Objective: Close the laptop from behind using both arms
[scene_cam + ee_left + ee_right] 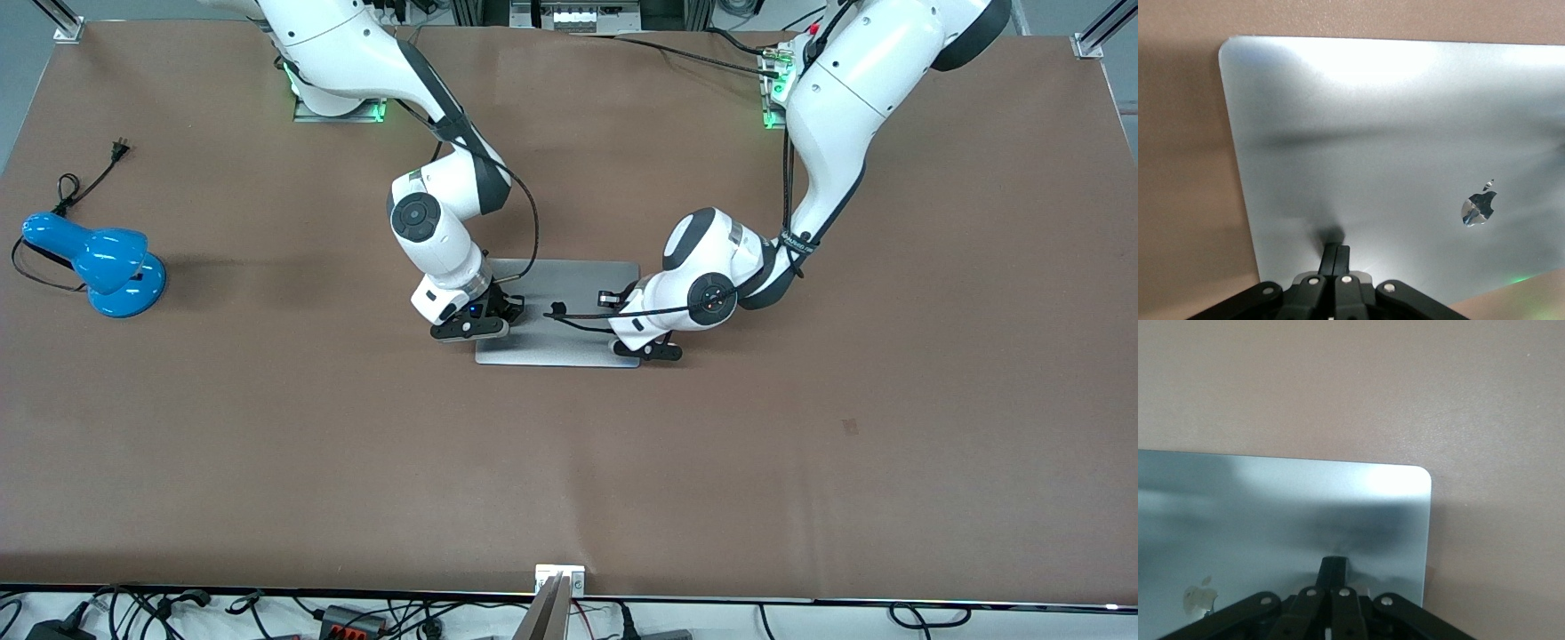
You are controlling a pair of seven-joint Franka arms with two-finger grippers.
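Pressing harder is my main worry: the laptop (569, 298) lies flat near the middle of the table (267, 444), lid down, so extra push from either arm could dent the lid or skid it over the brown mat. My right gripper (469, 327), fingers together, rests its tip on the lid at the corner toward the right arm's end. My left gripper (647, 349), fingers also together, touches the lid between the logo and the edge on the left arm's side. Both wrists hang bent down over the laptop.
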